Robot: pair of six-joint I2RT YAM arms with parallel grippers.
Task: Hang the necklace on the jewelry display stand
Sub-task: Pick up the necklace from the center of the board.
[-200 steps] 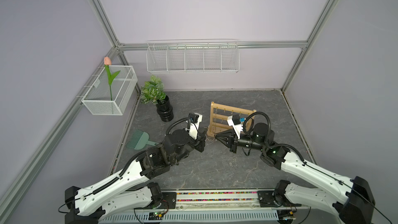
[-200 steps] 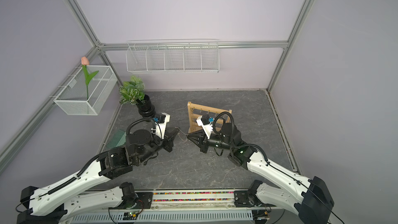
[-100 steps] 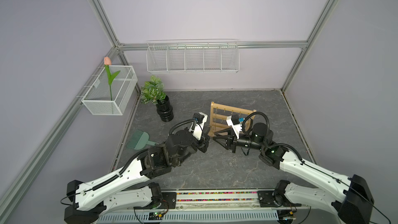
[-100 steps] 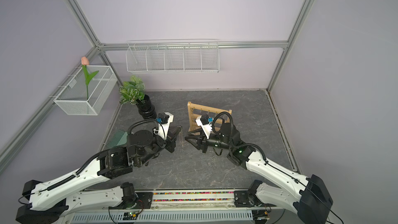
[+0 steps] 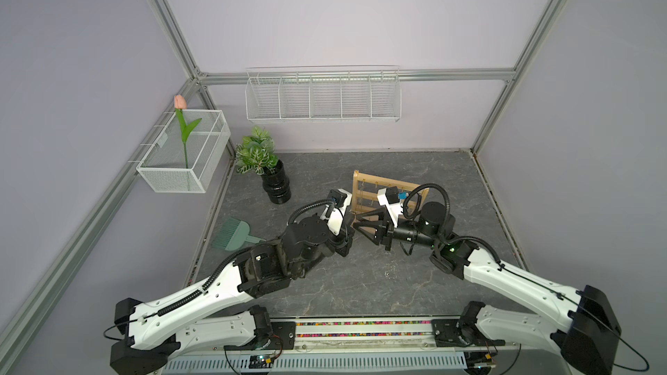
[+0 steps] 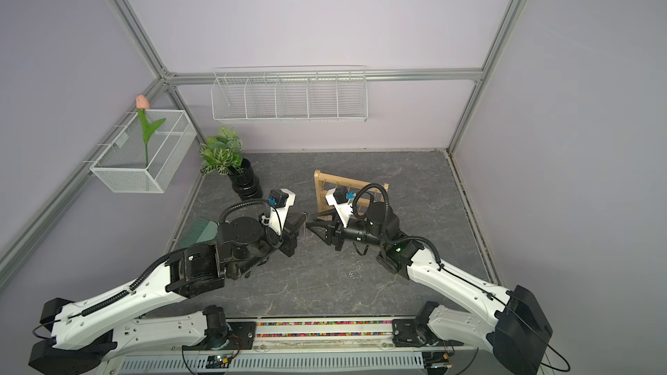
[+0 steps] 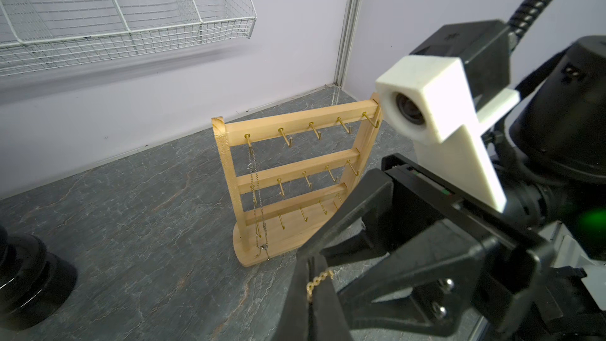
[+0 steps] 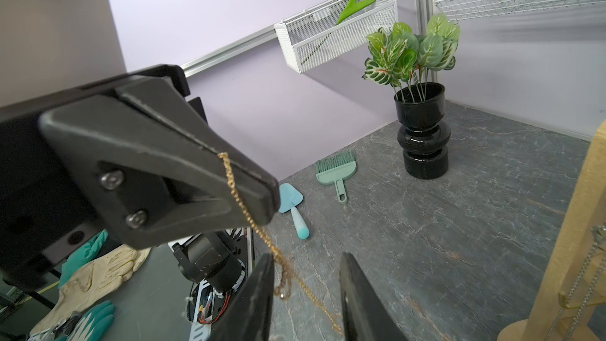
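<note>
Left wrist: 1 jewelry display stand (image 7: 295, 172), 3 crossbars (image 7: 296, 124).

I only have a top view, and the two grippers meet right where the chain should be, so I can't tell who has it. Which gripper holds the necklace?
Observer: The left gripper is shut on the gold necklace; the right wrist view shows it pinched near the fingertips.
Operator: And the right gripper?
Observer: The right gripper is open; the chain hangs down between its two fingers, not clamped.
Operator: Is the stand free?
Observer: Not fully: on the jewelry display stand a silver chain already hangs from the top bar's end hook.
</note>
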